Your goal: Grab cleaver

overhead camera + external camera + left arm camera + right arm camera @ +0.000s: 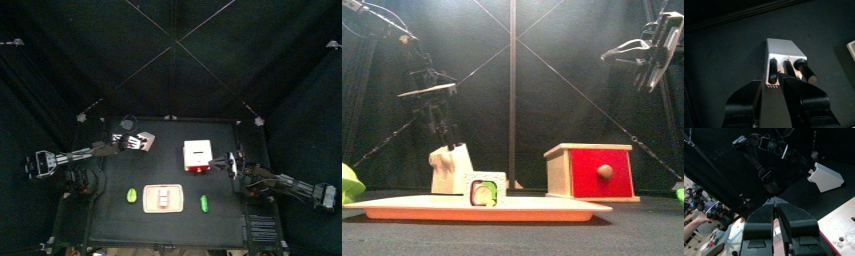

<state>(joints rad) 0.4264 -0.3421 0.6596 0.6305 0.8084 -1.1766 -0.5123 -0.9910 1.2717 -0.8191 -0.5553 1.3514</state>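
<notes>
The knife block (785, 55), a small blocky light-grey and white object with dark handles and pinkish-brown patches, stands on the black table (120, 215) in its rear left part. In the front view it (449, 168) stands upright, long axis vertical, handles rising from its top. The left gripper (787, 80) is directly over those handles, jaws slightly spread around them; whether they press cannot be told. Right of the knife block stands a white-and-red wooden box (591, 172). Nearer the front lies a pale flat tray (422, 210). The right gripper (647, 52) hangs raised at the right, jaws pressed together.
</notes>
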